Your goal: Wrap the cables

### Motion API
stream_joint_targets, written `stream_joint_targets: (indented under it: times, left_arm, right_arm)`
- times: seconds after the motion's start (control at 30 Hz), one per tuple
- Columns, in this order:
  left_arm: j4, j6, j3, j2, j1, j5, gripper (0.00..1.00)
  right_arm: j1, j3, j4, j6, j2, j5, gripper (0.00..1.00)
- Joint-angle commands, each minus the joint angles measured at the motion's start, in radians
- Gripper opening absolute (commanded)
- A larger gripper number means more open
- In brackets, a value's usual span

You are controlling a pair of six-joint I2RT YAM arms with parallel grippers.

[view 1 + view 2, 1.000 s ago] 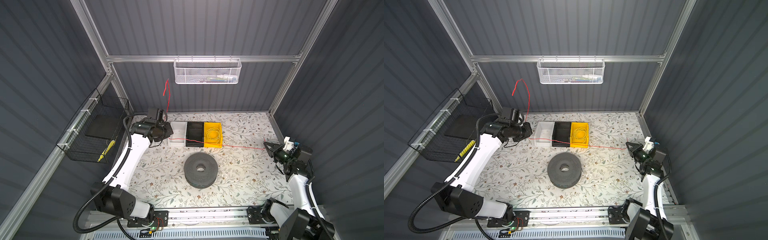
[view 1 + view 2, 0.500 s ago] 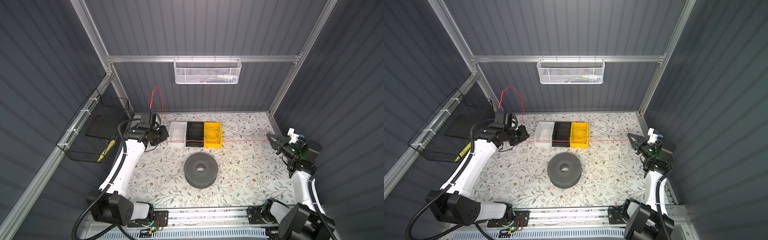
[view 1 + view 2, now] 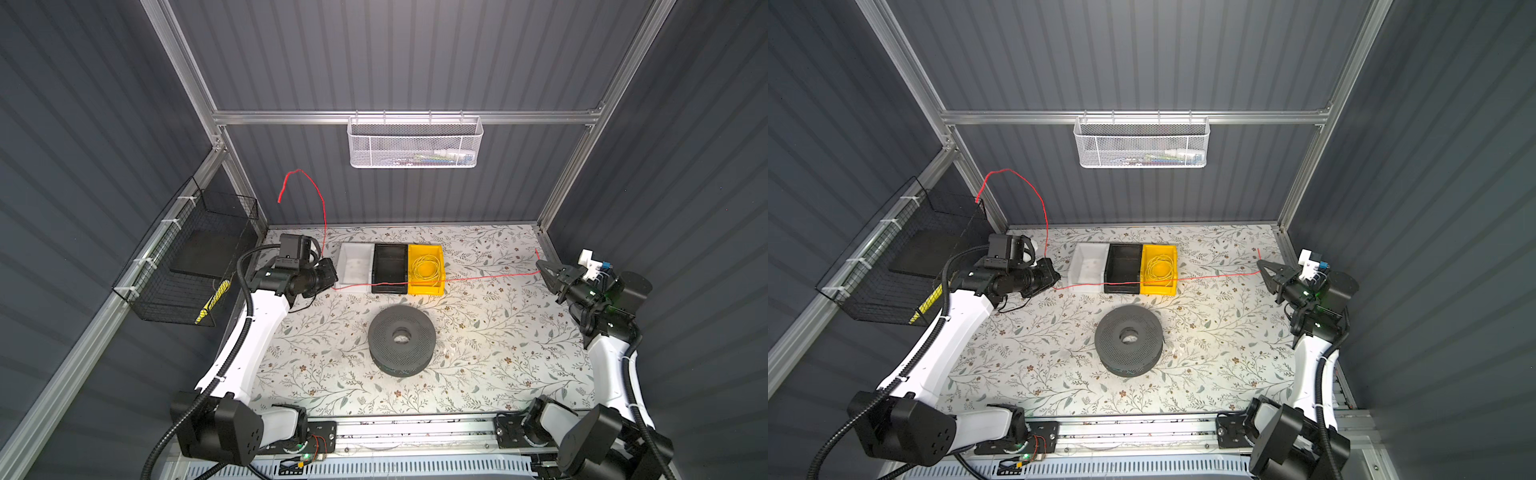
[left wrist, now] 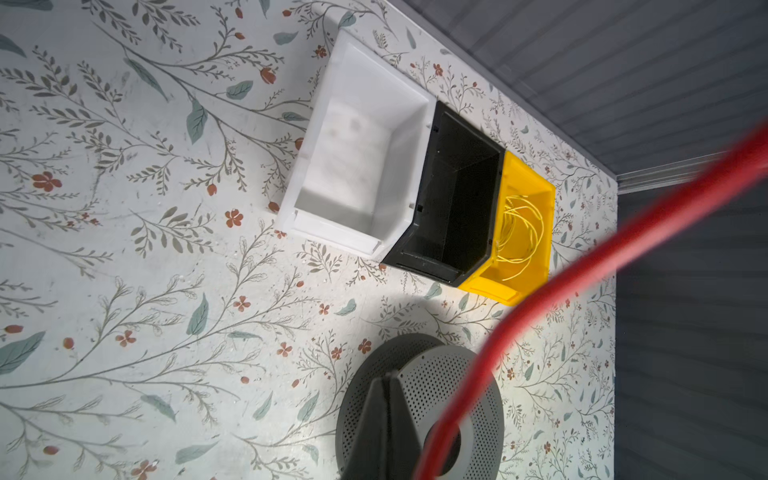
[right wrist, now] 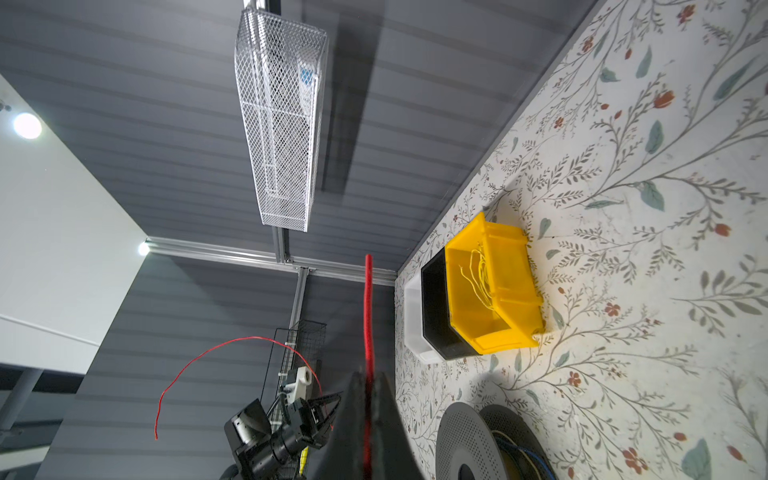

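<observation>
Left claw (image 3: 332, 277) and right claw (image 3: 540, 268) are both pinched shut on the red cable (image 3: 490, 276), one at each side of the table (image 3: 498, 353). On the table, the spool (image 3: 401, 334) stands in the middle. In the right wrist view the spool (image 5: 465, 436) is cut off by the picture's edge, and the dark cables (image 5: 513, 451) wound in it are hard to tell apart. Things in the white basket (image 3: 415, 141) on the back wall are too small to make out. Three bins (image 3: 390, 247) sit in a row behind the spool, and the yellow bin (image 3: 424, 290) holds loops of yellow cable (image 4: 513, 216). The red cable runs almost straight from claw to claw, over the front of the bins; I cannot tell if it touches them. Past the left claw it climbs, bends over and ends in the air. Past the right claw only a short tip sticks out. In the left wrist view the red cable (image 4: 582, 274) is a fat blur.
</observation>
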Motion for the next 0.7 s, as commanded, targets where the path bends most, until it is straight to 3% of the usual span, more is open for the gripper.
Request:
stream_joint_targets:
  times: [0.0, 0.13, 0.33, 0.67]
  left_arm:
    - [-0.038, 0.070, -0.015, -0.016, 0.083, -0.152, 0.00]
    - [-0.074, 0.100, 0.008, -0.004, 0.083, -0.148, 0.00]
    - [-0.078, 0.072, 0.030, 0.003, 0.083, -0.099, 0.00]
    - [-0.009, -0.028, 0.046, 0.014, 0.075, -0.156, 0.00]
  right_arm:
    - [-0.072, 0.022, -0.016, -0.003, -0.022, 0.327, 0.00]
    - [-0.078, 0.040, -0.057, -0.023, 0.002, 0.391, 0.00]
    - [-0.048, 0.034, -0.076, -0.114, 0.131, 0.373, 0.02]
    - [0.059, 0.162, -0.351, -0.468, 0.191, 0.298, 0.42]
